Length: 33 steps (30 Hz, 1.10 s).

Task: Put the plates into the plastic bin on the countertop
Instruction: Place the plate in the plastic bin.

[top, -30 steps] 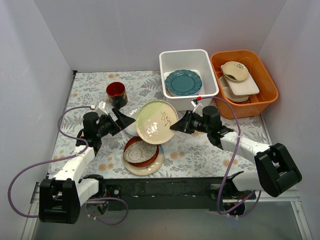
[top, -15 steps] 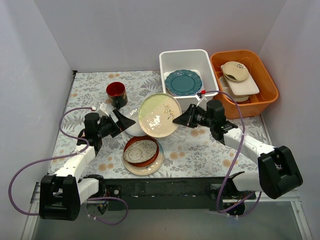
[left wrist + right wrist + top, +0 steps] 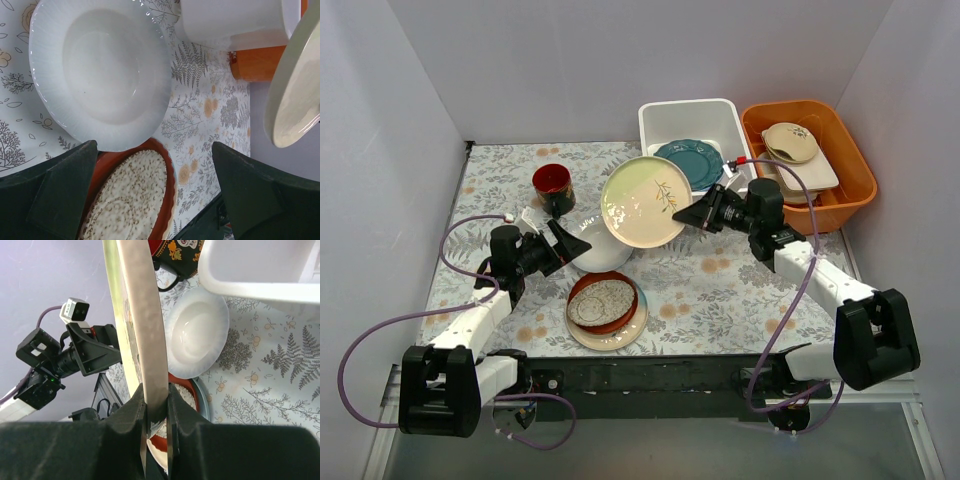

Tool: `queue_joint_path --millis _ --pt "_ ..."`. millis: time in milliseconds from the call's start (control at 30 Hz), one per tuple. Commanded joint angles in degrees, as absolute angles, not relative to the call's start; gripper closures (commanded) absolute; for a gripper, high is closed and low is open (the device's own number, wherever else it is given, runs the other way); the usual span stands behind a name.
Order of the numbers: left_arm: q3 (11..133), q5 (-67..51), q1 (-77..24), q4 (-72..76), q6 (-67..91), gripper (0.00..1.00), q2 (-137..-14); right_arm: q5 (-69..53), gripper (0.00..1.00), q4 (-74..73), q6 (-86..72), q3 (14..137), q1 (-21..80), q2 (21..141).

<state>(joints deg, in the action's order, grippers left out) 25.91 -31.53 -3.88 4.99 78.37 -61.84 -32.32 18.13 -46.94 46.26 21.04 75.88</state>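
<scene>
- Countertop (image 3: 720,290) with leaf and flower print carries the plastic bin (image 3: 688,106) at its far edge.
- Orange tub (image 3: 820,218) stands just right of the bin, touching or nearly so, and holds beige and white dishes (image 3: 795,160).
- Plastic bin holds one teal plate (image 3: 695,160), lying flat.
- Pale cream plate (image 3: 642,202) is off the counter, tipped moderately, just in front of the bin's front left corner; from above, its rim overlaps that corner.
- White ribbed plate (image 3: 603,250) lies flat in front of the bin, to the left.
- Red-brown plate with speckled oval dish (image 3: 603,303) rests on a cream-and-blue plate (image 3: 620,335), farther in front of the bin.
- Right gripper (image 3: 155,395) pinches the cream plate's rim between both fingers, just before the bin's front wall.
- Left gripper (image 3: 576,240) gapes wide, holding nothing, left of the white plate and well clear of the bin.
- Dark-red cup (image 3: 553,187) stands left of the bin.
</scene>
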Motion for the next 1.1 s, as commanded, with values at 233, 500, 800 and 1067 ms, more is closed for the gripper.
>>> queue_joint_path --millis 233,500,800,1067 --pt "25.9 -32.3 -4.0 5.1 77.3 0.02 -62.8 -39.0 0.99 27.1 -49.0 56.2 14.2 77.8" --pt "25.9 -32.6 -4.0 5.4 77.3 0.02 -63.1 -40.7 0.99 27.1 -49.5 60.3 11.1 81.1" --pt "25.9 -33.0 -4.0 5.5 77.3 0.02 -63.5 -41.5 0.99 26.0 -49.9 66.7 7.2 85.1" --pt "25.8 -33.2 -4.0 5.8 77.3 0.02 -64.0 -40.6 0.99 24.7 -49.4 70.0 6.2 87.7"
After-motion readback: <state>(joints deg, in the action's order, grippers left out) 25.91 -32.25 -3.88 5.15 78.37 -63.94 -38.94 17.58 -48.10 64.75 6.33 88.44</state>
